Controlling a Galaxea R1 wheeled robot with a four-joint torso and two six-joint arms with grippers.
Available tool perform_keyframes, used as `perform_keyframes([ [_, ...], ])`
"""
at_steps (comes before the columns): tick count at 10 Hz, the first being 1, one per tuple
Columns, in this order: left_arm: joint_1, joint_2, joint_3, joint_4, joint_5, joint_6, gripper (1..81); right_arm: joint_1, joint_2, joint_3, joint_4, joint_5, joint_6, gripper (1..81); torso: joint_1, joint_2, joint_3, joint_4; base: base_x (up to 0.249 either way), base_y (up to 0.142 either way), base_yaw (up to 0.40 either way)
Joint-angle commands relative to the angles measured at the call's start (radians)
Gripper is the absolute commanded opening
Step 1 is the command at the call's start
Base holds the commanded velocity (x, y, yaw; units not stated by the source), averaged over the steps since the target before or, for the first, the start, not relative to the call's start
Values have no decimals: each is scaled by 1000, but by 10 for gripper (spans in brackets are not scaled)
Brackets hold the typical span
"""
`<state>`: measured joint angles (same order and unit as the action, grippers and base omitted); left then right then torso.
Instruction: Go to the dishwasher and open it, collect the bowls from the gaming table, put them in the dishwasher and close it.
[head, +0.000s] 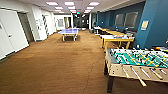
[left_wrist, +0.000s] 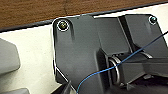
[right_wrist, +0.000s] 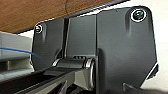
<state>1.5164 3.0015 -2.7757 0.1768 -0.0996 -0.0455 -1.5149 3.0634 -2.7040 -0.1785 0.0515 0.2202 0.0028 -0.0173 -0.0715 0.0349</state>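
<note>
From my seat at the controls I am looking down a long room with brown carpet (head: 57, 65), and the landmark I steer by is the table-football table with its green field, striped rods and pale wooden body (head: 136, 63), which stands close on the robot's right. This is the gaming table of the task as far as I can judge; I cannot make out any bowl on it, the rods and figures being too blurred to tell small things apart. Beyond it, further up the room on the same side, stands a yellowish wood-topped desk (head: 117, 38), and well beyond that, nearer the middle of the floor, a blue table-tennis table (head: 68, 31). Across the carpet from the football table runs a white wall with a white door (head: 11, 32). No dishwasher is to be seen from here, so I judge the robot is merely driving. Both wrist cameras look at dark robot plates over the carpet and the white base; whether either end effector is released or clenched I cannot tell. The risk I see is the football table's near corner and its outstanding rod handles (head: 141, 81): a turn taken too tightly toward them could clip the base or an arm.
</note>
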Motion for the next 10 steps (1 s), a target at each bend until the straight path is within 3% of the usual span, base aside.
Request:
perform_keyframes([
  [1,-40,-10,-4,3,52,7,811,41,-2,6,-13,-53,-4,811,0,0,0,0,0,0,259],
  [10,-35,-8,-4,-14,52,1,811,41,-6,9,-10,-53,-4,811,0,0,0,0,-24,0,20],
])
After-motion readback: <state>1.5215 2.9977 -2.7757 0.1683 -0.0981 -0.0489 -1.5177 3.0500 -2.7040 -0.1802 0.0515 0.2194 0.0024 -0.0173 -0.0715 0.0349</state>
